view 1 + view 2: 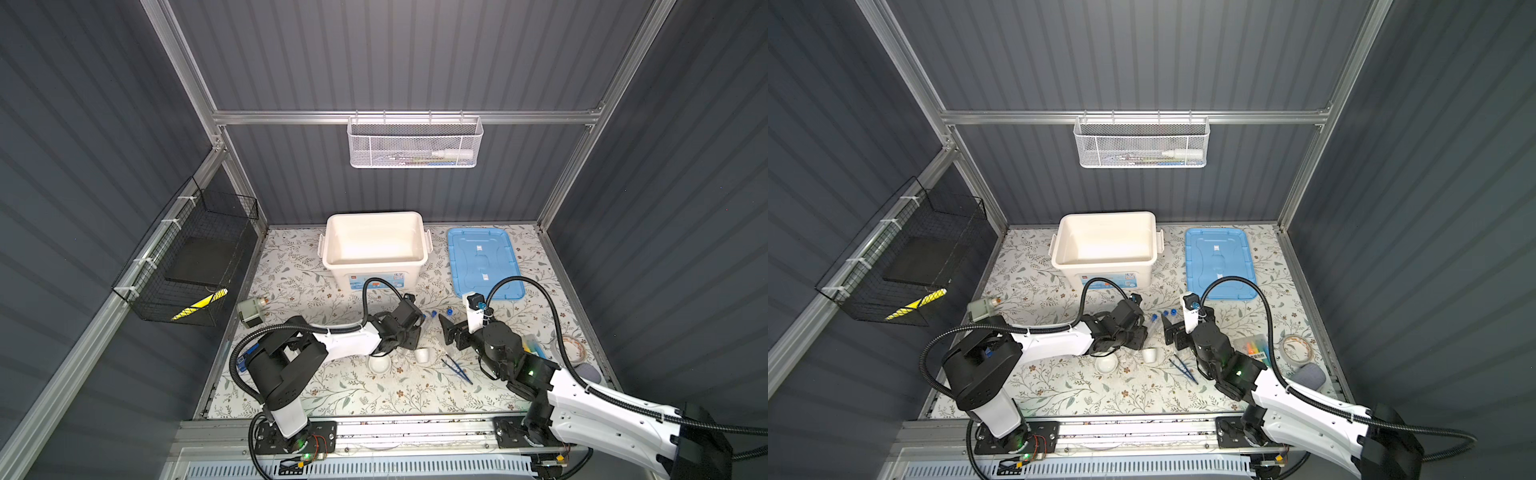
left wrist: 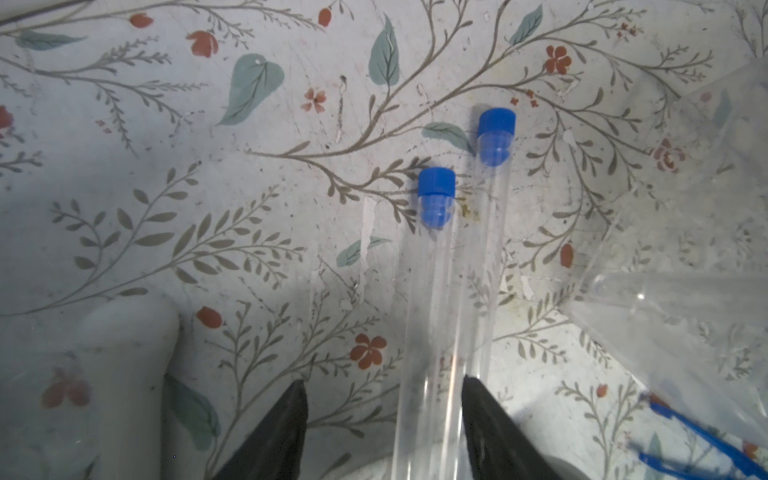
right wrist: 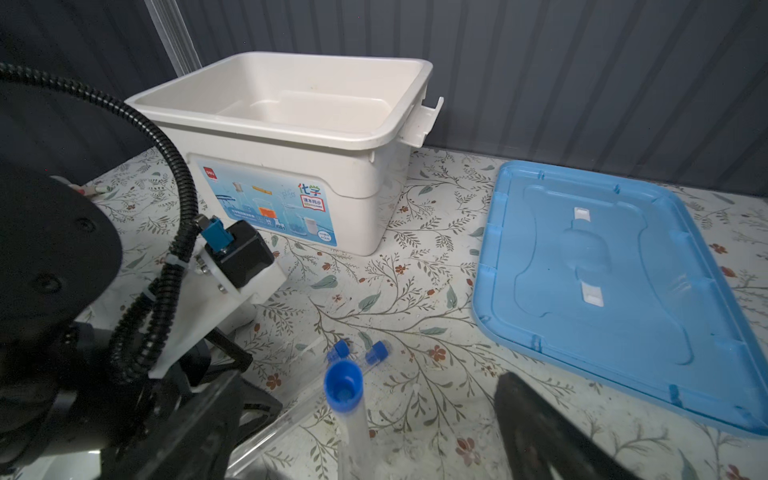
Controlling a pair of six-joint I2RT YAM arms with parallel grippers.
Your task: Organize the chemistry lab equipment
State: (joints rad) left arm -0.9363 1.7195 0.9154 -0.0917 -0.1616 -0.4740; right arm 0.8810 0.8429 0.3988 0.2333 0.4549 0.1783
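1. Only the top views show the white mortar bowl [image 1: 380, 365], the small white cup [image 1: 424, 354] and the blue tweezers [image 1: 457, 371] together. They are set on the flowered mat [image 1: 332, 395] in front of both arms.
2. The printed label on the white bin [image 3: 361, 187] is made out best in the right wrist view, where the blue lid [image 3: 602, 270] is laid flat beside the bin.
3. In the left wrist view two test tubes [image 2: 428, 270] are shown lying side by side on the mat, blue caps away from the camera. The clear rack [image 2: 685, 257] is seen just beside them; from above it is hardly made out.
4. The third test tube [image 3: 351, 415] is shown close only in the right wrist view, cap up. Its lower end is cut off by the frame, so what it stands in cannot be told.
5. The left gripper [image 2: 382, 380] is held part open. The two lying tubes pass between its fingers, close against one and well clear of the other, so nothing is clamped.
6. The right gripper [image 1: 449, 332] is spread wide. The third tube stands between its fingers, and a clear gap is seen to each finger [image 3: 540, 428].
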